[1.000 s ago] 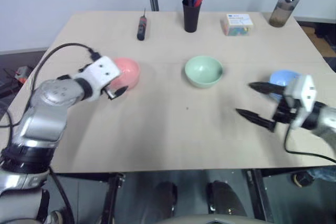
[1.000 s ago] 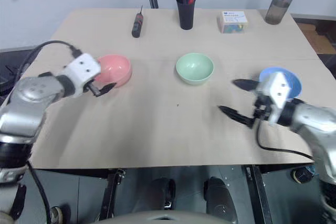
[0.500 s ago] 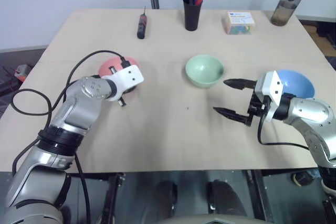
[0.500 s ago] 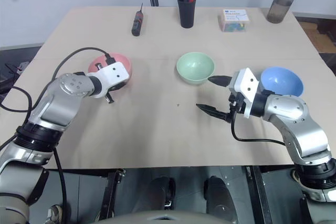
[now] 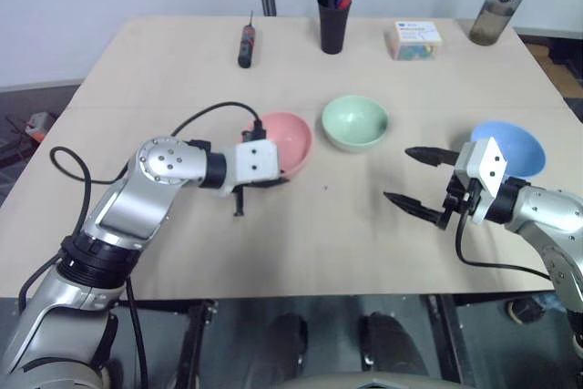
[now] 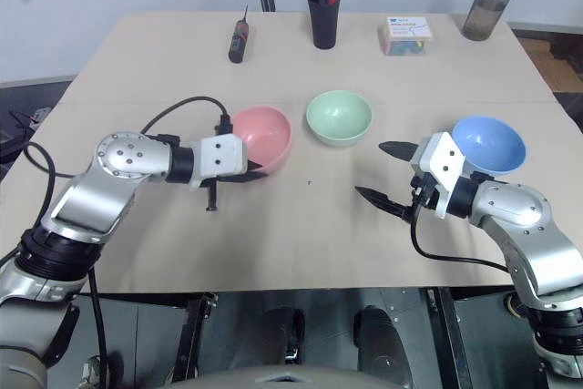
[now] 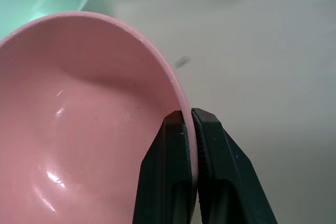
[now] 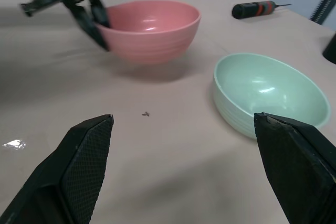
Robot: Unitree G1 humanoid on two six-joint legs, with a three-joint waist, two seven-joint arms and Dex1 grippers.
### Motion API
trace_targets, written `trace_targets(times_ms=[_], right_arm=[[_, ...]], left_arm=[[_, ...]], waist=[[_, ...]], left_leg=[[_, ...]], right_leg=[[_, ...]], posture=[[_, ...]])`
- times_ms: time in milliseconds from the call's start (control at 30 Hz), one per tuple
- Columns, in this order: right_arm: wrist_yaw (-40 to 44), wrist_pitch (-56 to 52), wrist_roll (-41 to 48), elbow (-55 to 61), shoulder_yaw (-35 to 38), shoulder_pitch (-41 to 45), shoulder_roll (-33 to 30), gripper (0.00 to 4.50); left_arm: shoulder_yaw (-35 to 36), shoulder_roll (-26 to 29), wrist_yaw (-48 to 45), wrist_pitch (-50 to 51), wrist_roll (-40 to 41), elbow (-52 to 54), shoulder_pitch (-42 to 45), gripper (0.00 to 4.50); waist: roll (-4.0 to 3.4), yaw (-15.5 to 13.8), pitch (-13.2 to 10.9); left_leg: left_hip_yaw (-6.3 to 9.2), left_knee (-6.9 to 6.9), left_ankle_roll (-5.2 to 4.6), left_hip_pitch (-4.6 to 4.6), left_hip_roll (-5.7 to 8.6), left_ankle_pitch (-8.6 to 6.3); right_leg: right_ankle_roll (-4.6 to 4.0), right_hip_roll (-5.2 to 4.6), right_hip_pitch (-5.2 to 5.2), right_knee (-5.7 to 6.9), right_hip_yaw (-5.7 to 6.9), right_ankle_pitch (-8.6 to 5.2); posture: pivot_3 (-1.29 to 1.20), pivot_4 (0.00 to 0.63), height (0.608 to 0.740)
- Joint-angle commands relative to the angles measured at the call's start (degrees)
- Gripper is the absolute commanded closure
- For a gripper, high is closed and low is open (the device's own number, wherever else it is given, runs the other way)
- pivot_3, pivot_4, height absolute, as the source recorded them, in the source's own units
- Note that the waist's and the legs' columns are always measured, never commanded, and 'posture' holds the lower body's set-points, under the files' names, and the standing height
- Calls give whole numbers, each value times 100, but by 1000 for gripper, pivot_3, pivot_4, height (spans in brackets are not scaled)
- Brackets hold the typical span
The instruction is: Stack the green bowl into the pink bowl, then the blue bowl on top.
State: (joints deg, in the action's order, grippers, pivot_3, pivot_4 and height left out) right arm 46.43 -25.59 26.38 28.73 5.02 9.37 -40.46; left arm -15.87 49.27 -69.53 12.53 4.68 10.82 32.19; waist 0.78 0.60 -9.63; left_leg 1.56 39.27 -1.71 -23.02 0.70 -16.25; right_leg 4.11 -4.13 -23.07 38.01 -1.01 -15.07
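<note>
My left gripper (image 5: 266, 179) is shut on the near rim of the pink bowl (image 5: 284, 138); in the left wrist view its fingertips (image 7: 178, 124) pinch that rim from both sides. The pink bowl (image 8: 149, 27) hangs slightly above the table, its shadow beneath it, close beside the green bowl (image 5: 354, 121). The green bowl stands upright at the table's middle. At the right, the blue bowl (image 5: 510, 147) stands just behind my right gripper (image 5: 398, 174). That gripper is open and empty, pointing toward the green bowl (image 8: 270, 93).
Along the table's far side stand a black pen cup (image 5: 332, 21), a screwdriver (image 5: 246, 45), a small box (image 5: 413, 40) and a drink bottle (image 5: 499, 2). The table's front edge (image 5: 291, 291) runs just below both arms.
My left gripper, open beside the pink bowl a second ago, has shut on its rim and carried it right, next to the green bowl. The right gripper has stayed open, nearly in place.
</note>
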Motion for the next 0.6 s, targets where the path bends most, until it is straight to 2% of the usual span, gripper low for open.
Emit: trace_targets(times_ms=[33,200,233,333,367,400,467,533,600], right_arm=[[-147,29,16,276,204,-50,-37,0],[-313,75,-100,343,225,-195,-34,0],[-343,98,-153,311,219,-201,-37,0],[-455,285,-469,10,111,-42,-15,0],[-478,296,-506,-64,91,17,15,0],[-513,289,-524,-174,58,135,69,0],[-532,375,-673,-472,-84,431,142,0],[-450,696,-1031,-892,-345,784,139,0],[-341,995,-1294,-1263,-565,1063,138,0]], left_arm=[[-269,-263,-306,-599,-52,-262,201,4445],[-495,-604,-633,-1032,-81,-863,457,4445],[-497,-682,-648,-1060,-78,-951,504,3747],[-391,-793,-674,-1002,6,-984,552,2810],[-339,-806,-674,-941,52,-959,547,2193],[-244,-775,-647,-818,104,-905,535,1820],[85,-642,-634,-73,522,-644,485,1128],[512,-416,-599,562,975,-253,282,254],[949,-357,-342,840,1251,69,62,254]], waist=[[0,-8,0],[0,0,0],[0,5,0],[0,10,0],[0,16,0],[0,18,0],[0,33,0],[-2,69,-1],[-3,95,-2]], left_leg=[[0,2,-16,3,2,-9],[2,6,-20,3,8,-11],[2,6,-20,3,8,-11],[-1,6,-20,5,9,-11],[-1,6,-20,5,9,-11],[-2,6,-20,6,9,-11],[-2,6,-20,7,7,-11],[-3,6,-20,7,4,-11],[-4,5,-20,9,1,-11]], right_leg=[[0,0,4,0,1,0],[0,4,4,2,2,0],[0,5,4,2,3,0],[0,4,4,3,0,0],[0,4,5,2,0,0],[0,4,5,3,-1,0],[0,6,4,4,-2,0],[0,9,2,7,-4,0],[0,10,0,7,-5,0]], posture=[[0,150,740],[0,150,740],[0,150,740],[0,150,740],[0,150,740],[0,150,740],[0,150,740],[0,150,740],[0,150,740]])
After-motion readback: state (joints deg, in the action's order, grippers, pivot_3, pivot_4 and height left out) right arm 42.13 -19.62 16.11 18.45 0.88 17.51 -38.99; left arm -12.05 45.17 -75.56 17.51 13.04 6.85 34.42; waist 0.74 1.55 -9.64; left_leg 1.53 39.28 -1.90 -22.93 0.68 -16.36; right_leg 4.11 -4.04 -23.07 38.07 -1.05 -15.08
